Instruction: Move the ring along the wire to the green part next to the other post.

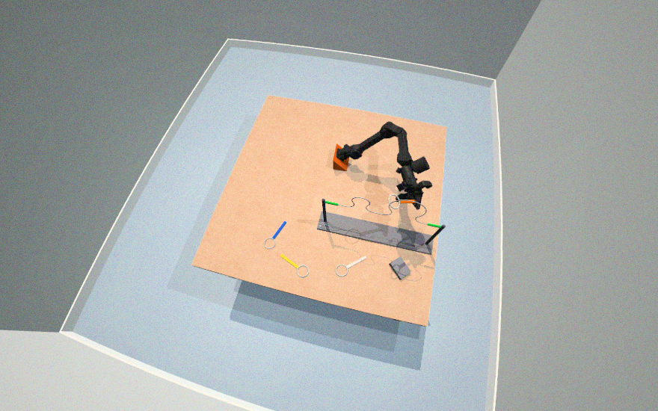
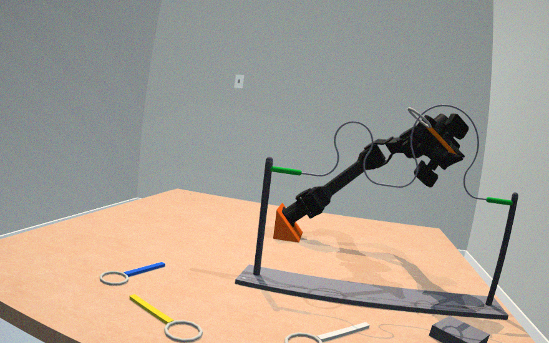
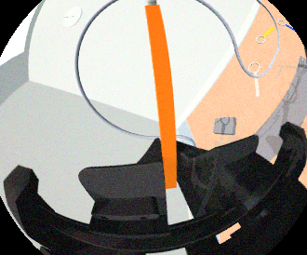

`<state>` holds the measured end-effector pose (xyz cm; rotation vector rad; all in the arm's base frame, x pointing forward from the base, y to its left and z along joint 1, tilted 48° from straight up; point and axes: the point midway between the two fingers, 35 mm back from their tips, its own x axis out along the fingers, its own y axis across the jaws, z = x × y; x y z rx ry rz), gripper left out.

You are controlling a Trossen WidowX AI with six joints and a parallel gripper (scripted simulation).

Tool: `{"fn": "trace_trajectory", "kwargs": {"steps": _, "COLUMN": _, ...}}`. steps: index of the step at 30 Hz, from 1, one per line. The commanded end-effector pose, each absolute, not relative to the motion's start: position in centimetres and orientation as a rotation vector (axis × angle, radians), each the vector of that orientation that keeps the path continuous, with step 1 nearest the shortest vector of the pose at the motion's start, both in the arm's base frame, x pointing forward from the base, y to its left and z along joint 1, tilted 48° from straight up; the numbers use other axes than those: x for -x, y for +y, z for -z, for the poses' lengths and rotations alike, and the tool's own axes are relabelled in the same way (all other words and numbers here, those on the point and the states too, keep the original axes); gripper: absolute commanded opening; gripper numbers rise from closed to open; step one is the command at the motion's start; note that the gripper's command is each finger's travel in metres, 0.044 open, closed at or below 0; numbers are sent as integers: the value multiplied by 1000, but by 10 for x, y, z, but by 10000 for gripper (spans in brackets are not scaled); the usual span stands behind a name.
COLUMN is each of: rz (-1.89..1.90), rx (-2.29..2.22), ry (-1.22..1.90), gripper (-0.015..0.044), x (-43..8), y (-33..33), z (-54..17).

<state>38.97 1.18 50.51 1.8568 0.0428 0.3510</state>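
Observation:
My gripper (image 1: 415, 202) (image 2: 456, 156) (image 3: 161, 141) is shut on the orange handle (image 1: 407, 201) (image 2: 442, 139) (image 3: 163, 79). The pale ring (image 1: 389, 200) (image 2: 410, 108) is at the upper left of the wire's tall right loop, tilted, with the handle sloping down to the right in the exterior view. The grey wire (image 2: 353, 122) (image 3: 77, 60) appears to pass through the ring; whether they touch I cannot tell. The ring is out of the wrist view. One green part (image 1: 330, 202) (image 2: 286, 170) is at the left post (image 2: 262, 217), the other (image 1: 434, 225) (image 2: 499, 200) at the right post (image 2: 502, 249).
The posts stand on a dark base (image 1: 372, 232) (image 2: 353, 294). Rings with blue (image 1: 280, 229) (image 2: 145, 269), yellow (image 1: 288, 261) (image 2: 151, 308) and white (image 1: 357, 262) (image 2: 345, 331) handles lie on the table (image 1: 250, 204). A dark block (image 1: 399, 268) (image 2: 460, 330) lies near the base's right end.

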Motion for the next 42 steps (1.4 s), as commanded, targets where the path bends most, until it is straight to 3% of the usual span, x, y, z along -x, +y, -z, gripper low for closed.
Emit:
{"fn": "trace_trajectory", "kwargs": {"steps": 1, "rz": -355, "rx": -1902, "ry": 27, "gripper": -150, "x": -390, "y": 10, "z": -505}}
{"fn": "trace_trajectory", "kwargs": {"steps": 42, "rz": -464, "rx": -2383, "ry": -143, "gripper": -150, "x": -388, "y": -2, "z": -524}}
